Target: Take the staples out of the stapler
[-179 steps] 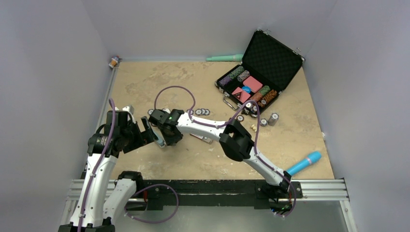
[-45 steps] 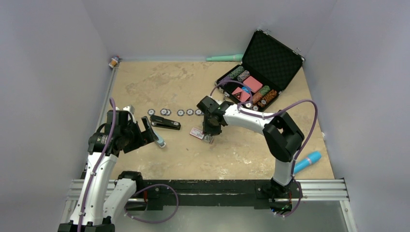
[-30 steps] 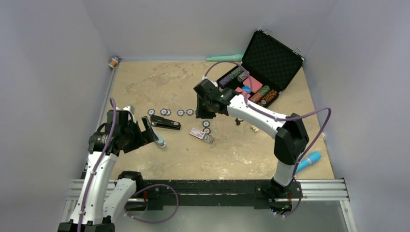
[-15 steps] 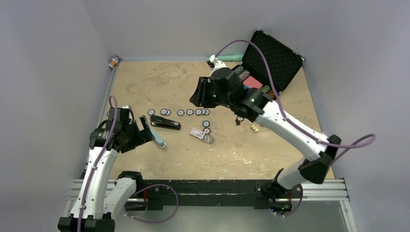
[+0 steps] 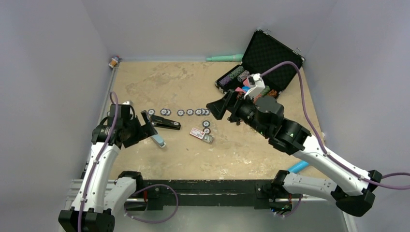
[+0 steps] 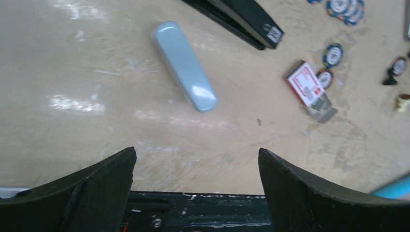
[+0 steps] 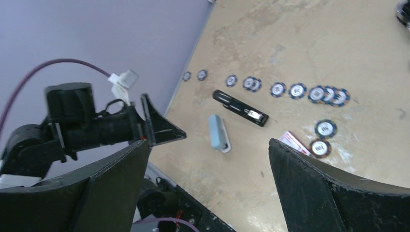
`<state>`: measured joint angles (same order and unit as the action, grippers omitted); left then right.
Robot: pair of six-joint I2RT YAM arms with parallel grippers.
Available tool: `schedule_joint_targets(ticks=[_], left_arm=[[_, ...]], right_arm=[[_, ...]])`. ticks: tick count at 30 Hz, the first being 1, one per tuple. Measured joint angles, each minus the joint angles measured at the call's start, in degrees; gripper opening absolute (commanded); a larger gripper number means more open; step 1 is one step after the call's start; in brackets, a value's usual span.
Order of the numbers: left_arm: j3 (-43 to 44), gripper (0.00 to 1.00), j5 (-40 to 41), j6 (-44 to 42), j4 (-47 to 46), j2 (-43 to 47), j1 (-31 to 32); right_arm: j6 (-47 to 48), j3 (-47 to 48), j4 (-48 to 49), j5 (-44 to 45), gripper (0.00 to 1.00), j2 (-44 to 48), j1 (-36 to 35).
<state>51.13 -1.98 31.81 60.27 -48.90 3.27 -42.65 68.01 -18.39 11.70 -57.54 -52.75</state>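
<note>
Left fingers and right fingers are both spread wide and hold nothing. The stapler lies closed on the surface, beyond my left fingers and a little to their right. Its long axis runs from far-left to near-right. The light-blue block lies between the stapler and my left fingers, touching neither.

My left arm is much the nearer. The right fingers hang high above the surface, well off to the right, looking across the row of poker chips.

A clear plastic tray sticks out of the small red-and-white box, right of the stapler. Whether the stapler holds any staples, I cannot tell.

At the far right, the open black case holds chip stacks and red cards.
</note>
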Motion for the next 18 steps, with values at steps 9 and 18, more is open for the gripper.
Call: schedule_joint_targets(ticks=[9,18], left_arm=[[-0.92,0.81,-17.44,-2.47,-10.99,-9.01,3.8],[8.2,0.5,-19.26,-5.92,-17.0,-26.53,13.66]], right_arm=[[-2.78,-8.94,-3.04,4.96,0.93,2.86,0.2],[-7.06,-7.69,-15.19,6.8,0.63,-6.6,0.52]])
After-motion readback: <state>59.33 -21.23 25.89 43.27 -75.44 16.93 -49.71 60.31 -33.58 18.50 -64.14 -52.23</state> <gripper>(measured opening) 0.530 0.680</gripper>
